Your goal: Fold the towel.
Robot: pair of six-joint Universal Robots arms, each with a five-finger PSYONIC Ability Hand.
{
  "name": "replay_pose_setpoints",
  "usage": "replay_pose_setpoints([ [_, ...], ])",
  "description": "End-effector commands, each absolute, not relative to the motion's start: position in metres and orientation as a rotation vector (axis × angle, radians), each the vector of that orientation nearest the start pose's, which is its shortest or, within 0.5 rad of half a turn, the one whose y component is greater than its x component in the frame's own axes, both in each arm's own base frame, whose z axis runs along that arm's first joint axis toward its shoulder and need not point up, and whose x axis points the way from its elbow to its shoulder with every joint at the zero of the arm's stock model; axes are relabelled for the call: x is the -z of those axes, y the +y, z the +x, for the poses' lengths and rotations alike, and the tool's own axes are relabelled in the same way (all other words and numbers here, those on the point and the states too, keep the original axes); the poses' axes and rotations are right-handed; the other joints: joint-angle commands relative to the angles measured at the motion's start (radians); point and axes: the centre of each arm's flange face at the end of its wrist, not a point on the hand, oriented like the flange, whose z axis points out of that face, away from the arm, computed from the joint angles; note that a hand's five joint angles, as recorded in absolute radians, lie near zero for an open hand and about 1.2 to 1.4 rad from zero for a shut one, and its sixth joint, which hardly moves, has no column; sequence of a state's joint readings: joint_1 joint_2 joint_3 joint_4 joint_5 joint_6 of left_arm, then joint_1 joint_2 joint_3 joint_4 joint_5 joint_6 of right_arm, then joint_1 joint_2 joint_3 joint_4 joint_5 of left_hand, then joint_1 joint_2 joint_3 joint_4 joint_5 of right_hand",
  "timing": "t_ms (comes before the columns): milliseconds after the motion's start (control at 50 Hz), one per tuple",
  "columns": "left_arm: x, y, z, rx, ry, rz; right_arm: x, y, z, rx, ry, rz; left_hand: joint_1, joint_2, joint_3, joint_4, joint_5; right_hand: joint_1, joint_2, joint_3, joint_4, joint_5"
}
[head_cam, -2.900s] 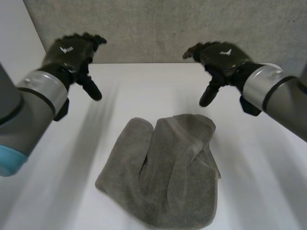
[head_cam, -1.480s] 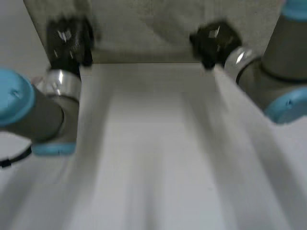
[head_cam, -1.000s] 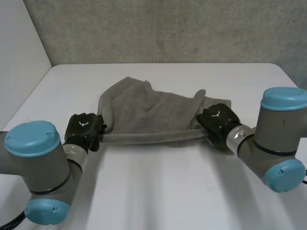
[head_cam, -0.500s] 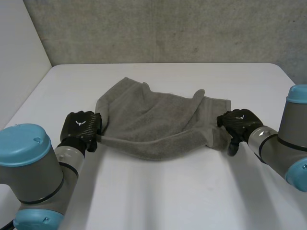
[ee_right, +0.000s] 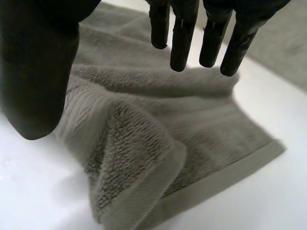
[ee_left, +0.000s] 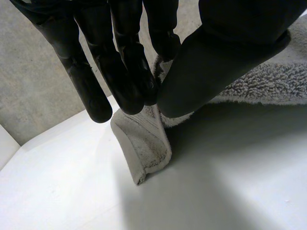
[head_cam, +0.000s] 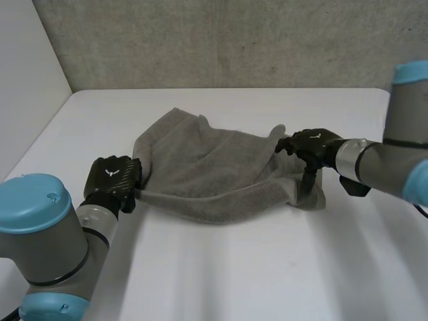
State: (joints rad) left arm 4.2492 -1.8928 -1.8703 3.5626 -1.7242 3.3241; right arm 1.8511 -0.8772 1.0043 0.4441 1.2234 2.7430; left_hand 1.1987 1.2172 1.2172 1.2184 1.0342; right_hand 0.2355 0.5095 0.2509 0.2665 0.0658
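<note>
One grey towel (head_cam: 207,167) lies rumpled in the middle of the white table (head_cam: 234,267), stretched sideways between the two hands, its near edge rolled into a thick ridge.

The left hand (head_cam: 114,179) is at the towel's left near corner. The left wrist view shows its fingers (ee_left: 122,62) closed against the thumb (ee_left: 216,67) with the towel's hem pinched between them. A short tip of the corner (ee_left: 144,153) hangs below the pinch, clear of the table.

The right hand (head_cam: 313,144) is over the towel's right end, palm down, fingers pointing at the cloth. In the right wrist view its fingers (ee_right: 184,33) are straight and set well apart from the thumb (ee_right: 38,72), holding nothing. A folded-over lump of towel (ee_right: 139,143) with its banded hem lies under the palm. Whether a fingertip touches the cloth cannot be told.

The head view alone shows the towel's whole spread, both grey arms and the concrete wall (head_cam: 221,40) behind the table.
</note>
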Motion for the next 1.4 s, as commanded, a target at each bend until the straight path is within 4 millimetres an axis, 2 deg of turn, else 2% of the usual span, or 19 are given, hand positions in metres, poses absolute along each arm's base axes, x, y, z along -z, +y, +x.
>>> replay_pose_setpoints([
  [20, -0.157, -0.236, -0.248, 2.030, 2.391, 0.634, -0.174, -0.356, 0.274, 1.248, 2.365, -1.066, 0.198, 0.179, 0.179, 0.178, 0.188, 0.063, -0.211, 0.048, 0.032, 0.059],
  [140, -0.158, -0.236, -0.248, 2.032, 2.390, 0.634, -0.163, -0.356, 0.274, 1.161, 2.400, -1.068, 0.198, 0.179, 0.179, 0.178, 0.188, 0.316, 0.042, 0.301, 0.285, 0.311],
  [240, -0.158, -0.236, -0.248, 2.032, 2.390, 0.634, -0.176, -0.347, 0.271, 1.153, 2.398, -1.060, 0.198, 0.179, 0.179, 0.178, 0.188, 0.999, 0.725, 0.983, 0.968, 0.994],
  [280, -0.158, -0.236, -0.248, 2.030, 2.392, 0.636, -0.183, -0.343, 0.267, 1.166, 2.400, -1.052, 0.198, 0.179, 0.179, 0.178, 0.188, 1.134, 0.860, 1.119, 1.103, 1.129],
  [360, -0.156, -0.234, -0.248, 2.021, 2.398, 0.641, -0.195, -0.335, 0.261, 1.219, 2.388, -1.044, 0.198, 0.179, 0.179, 0.178, 0.188, 1.161, 0.887, 1.145, 1.130, 1.156],
  [540, -0.158, -0.219, -0.249, 2.018, 2.410, 0.679, -0.221, -0.310, 0.216, 1.520, 2.359, -1.011, 0.198, 0.179, 0.179, 0.178, 0.188, 1.161, 0.887, 1.145, 1.130, 1.156],
  [680, -0.151, -0.189, -0.262, 1.991, 2.452, 0.814, -0.213, -0.298, 0.175, 1.788, 2.383, -1.186, 0.198, 0.179, 0.179, 0.178, 0.188, 1.161, 0.887, 1.145, 1.130, 1.156],
  [800, -0.149, -0.152, -0.282, 1.979, 2.484, 1.009, -0.196, -0.293, 0.164, 1.756, 2.439, -1.223, 0.198, 0.179, 0.179, 0.178, 0.188, 1.161, 0.887, 1.145, 1.130, 1.156],
  [820, -0.150, -0.147, -0.285, 1.983, 2.482, 1.035, -0.191, -0.292, 0.164, 1.738, 2.448, -1.217, -0.008, -0.027, -0.027, -0.028, -0.018, 1.161, 0.887, 1.145, 1.130, 1.156],
  [840, -0.150, -0.147, -0.285, 1.983, 2.482, 1.035, -0.186, -0.292, 0.163, 1.727, 2.454, -1.215, -0.010, -0.029, -0.029, -0.030, -0.020, 1.161, 0.887, 1.145, 1.130, 1.156],
  [860, -0.150, -0.144, -0.288, 1.986, 2.481, 1.057, -0.186, -0.292, 0.163, 1.727, 2.454, -1.215, -0.321, -0.340, -0.340, -0.341, -0.332, 1.161, 0.887, 1.145, 1.130, 1.156],
  [880, -0.150, -0.144, -0.288, 1.986, 2.480, 1.057, -0.180, -0.292, 0.163, 1.723, 2.457, -1.217, -0.325, -0.343, -0.343, -0.344, -0.335, 1.161, 0.887, 1.145, 1.130, 1.156],
  [900, -0.152, -0.143, -0.290, 1.999, 2.466, 1.068, -0.177, -0.293, 0.164, 1.731, 2.454, -1.224, -0.647, -0.666, -0.666, -0.667, -0.657, 1.161, 0.887, 1.145, 1.130, 1.156],
  [920, -0.155, -0.145, -0.291, 2.012, 2.451, 1.069, -0.177, -0.293, 0.164, 1.731, 2.454, -1.225, -0.877, -0.896, -0.896, -0.897, -0.887, 1.161, 0.887, 1.145, 1.130, 1.156],
  [960, -0.159, -0.149, -0.293, 2.031, 2.426, 1.068, -0.173, -0.293, 0.163, 1.734, 2.456, -1.226, -0.967, -0.985, -0.985, -0.986, -0.977, 1.161, 0.887, 1.145, 1.130, 1.156],
  [1060, -0.177, -0.174, -0.288, 2.087, 2.320, 1.007, -0.170, -0.297, 0.163, 1.773, 2.454, -1.225, -0.985, -1.004, -1.004, -1.005, -0.995, 1.161, 0.887, 1.145, 1.130, 1.156],
  [1180, -0.193, -0.223, -0.272, 2.116, 2.214, 0.976, -0.170, -0.299, 0.161, 1.792, 2.451, -1.221, -0.979, -0.998, -0.998, -0.999, -0.989, 1.161, 0.887, 1.145, 1.130, 1.156],
  [1320, -0.189, -0.246, -0.275, 2.141, 2.157, 1.194, -0.165, -0.298, 0.161, 1.790, 2.452, -1.224, -0.941, -0.960, -0.960, -0.961, -0.951, 1.161, 0.887, 1.145, 1.130, 1.156],
  [1400, -0.176, -0.255, -0.269, 2.021, 2.229, 1.253, -0.164, -0.299, 0.161, 1.788, 2.455, -1.225, -0.853, -0.872, -0.872, -0.873, -0.863, 1.161, 0.887, 1.145, 1.130, 1.156],
])
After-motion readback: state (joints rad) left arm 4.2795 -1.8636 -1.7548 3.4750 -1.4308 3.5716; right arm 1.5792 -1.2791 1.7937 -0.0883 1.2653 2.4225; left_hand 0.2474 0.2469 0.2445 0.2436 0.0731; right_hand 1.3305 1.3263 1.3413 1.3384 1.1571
